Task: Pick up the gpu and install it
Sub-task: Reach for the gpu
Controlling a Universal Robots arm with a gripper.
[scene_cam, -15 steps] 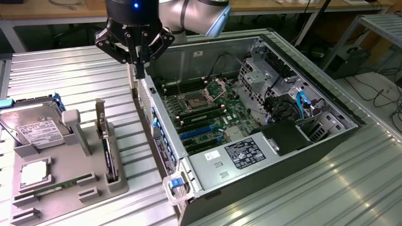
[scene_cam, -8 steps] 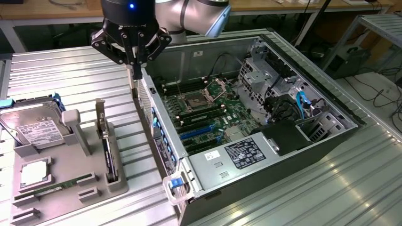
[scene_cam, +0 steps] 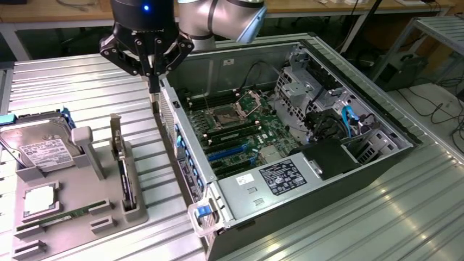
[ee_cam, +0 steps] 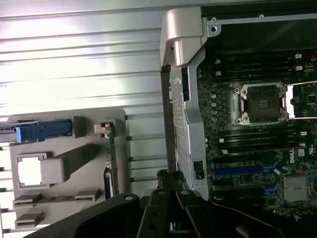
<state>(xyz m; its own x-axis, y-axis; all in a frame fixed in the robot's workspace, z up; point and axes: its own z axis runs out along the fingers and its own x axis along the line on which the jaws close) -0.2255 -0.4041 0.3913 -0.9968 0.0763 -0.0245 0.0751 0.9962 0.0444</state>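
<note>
Grey plastic holder (scene_cam: 134,215) sits at the exterior view's near left. The gpu (scene_cam: 128,182) stands on edge in one of its slots, metal bracket at the far end, untouched. Farther back the gripper (scene_cam: 154,87) hangs with fingers pressed together on nothing, tips at the left wall of the open computer case (scene_cam: 217,68), apart from the card. Pickup looks not yet begun; a grasp would call for parted fingers lined up over the card's top edge
</note>
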